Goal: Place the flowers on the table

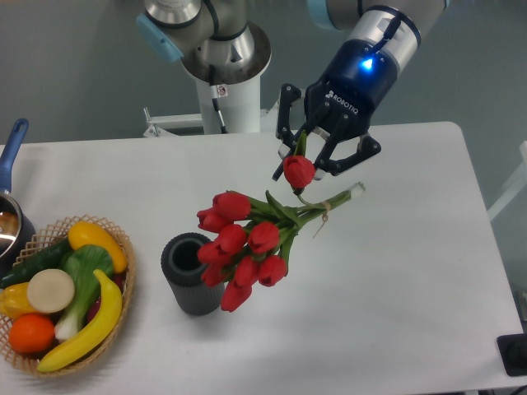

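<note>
The flowers (pixel 247 243) are a bunch of red tulips with green stems tied with twine. They hang slanted in the air above the middle of the white table (pixel 395 288), heads at the lower left by a dark cylinder, stem ends at the upper right. One tulip head (pixel 299 171) sticks up from the bunch on a bent stem. My gripper (pixel 305 162) holds the bunch up. Its jaws are closed on the bunch just below that raised tulip.
A dark grey cylindrical vase (pixel 191 276) stands upright near the tulip heads. A wicker basket (pixel 122 247) of toy fruit and vegetables sits at the front left. A blue-handled pot (pixel 10 222) is at the left edge. The arm's base (pixel 226 90) is behind the table.
</note>
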### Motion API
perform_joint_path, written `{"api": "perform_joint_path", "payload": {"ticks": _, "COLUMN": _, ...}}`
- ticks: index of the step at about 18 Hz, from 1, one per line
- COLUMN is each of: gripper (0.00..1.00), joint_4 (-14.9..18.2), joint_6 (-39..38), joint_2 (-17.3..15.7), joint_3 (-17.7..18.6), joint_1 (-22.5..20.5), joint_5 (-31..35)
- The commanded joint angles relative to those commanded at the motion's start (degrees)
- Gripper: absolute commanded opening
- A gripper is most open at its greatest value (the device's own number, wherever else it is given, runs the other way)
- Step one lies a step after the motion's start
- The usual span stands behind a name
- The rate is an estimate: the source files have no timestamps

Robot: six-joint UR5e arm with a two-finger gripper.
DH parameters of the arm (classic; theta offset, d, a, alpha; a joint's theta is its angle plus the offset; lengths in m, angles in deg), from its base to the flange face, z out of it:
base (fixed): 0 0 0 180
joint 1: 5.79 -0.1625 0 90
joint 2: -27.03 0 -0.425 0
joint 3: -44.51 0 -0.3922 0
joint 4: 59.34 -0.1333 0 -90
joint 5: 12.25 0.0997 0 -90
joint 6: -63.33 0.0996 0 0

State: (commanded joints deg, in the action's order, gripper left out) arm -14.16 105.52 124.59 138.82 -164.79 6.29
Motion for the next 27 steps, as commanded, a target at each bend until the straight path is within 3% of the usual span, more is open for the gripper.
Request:
{"api": "perform_joint_path", "payload": {"ticks": 9, "gripper": 0.35, "joint_4": 0.1, "joint_6": 1.0, "joint_2": 0.2, "joint_3": -0.1, "joint_1": -0.9, "joint_5": 0.3}}
{"api": "perform_joint_path", "payload": {"ticks": 19, "gripper": 0.35, "joint_4": -0.1, "joint_6": 7.4, "joint_2": 5.6, "joint_3": -0.1, "joint_1": -2.5, "joint_5": 7.4}}
{"api": "perform_joint_path", "payload": {"ticks": 27, "gripper": 0.35, "joint_4": -0.1, "joint_6": 17.7, "joint_2": 9.4, "joint_3": 3.2, "joint_1": -2.6, "joint_5": 13.7}}
